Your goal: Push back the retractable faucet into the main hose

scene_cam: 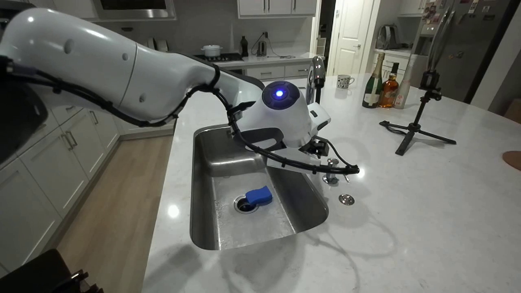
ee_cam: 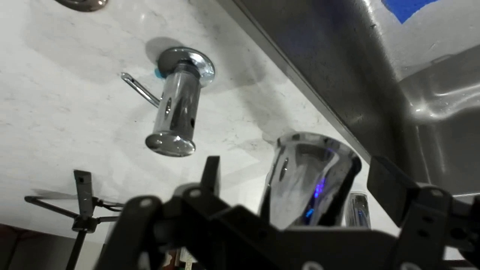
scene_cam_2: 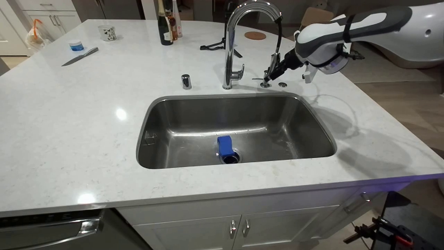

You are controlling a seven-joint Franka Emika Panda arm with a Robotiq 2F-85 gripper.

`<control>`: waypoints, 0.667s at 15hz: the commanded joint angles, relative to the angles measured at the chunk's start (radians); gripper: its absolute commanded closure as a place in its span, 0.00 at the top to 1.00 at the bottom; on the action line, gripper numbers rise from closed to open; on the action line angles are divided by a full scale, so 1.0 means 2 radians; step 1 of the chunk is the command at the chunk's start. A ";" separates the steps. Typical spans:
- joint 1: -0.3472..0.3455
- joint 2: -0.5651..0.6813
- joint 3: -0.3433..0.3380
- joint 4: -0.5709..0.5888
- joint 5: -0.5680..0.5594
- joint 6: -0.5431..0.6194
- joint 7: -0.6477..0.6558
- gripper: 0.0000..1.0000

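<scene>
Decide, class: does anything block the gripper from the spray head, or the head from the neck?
Nothing visible: the spray head shows between the jaws of the open gripper, and only the head's hose spans the gap to the neck.

The white surface (scene_cam_2: 69, 121) surrounds a sink (scene_cam_2: 225, 113). On it stand a tall faucet (scene_cam_2: 229, 52), low chrome fittings (scene_cam_2: 186, 82), a mug (scene_cam_2: 107, 33), three bottles (scene_cam: 389, 90) and a tripod (scene_cam: 414, 127); a knife (scene_cam_2: 81, 56) lies just beside a small tub (scene_cam_2: 76, 46), a round brown disc (scene_cam_2: 255, 35) near the tripod.
</scene>
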 commanded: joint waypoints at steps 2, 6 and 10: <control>-0.032 0.016 0.044 0.032 0.007 -0.015 -0.010 1.00; -0.059 0.034 0.084 0.045 0.045 -0.018 -0.020 1.00; -0.064 0.042 0.088 0.049 0.055 -0.013 -0.019 0.68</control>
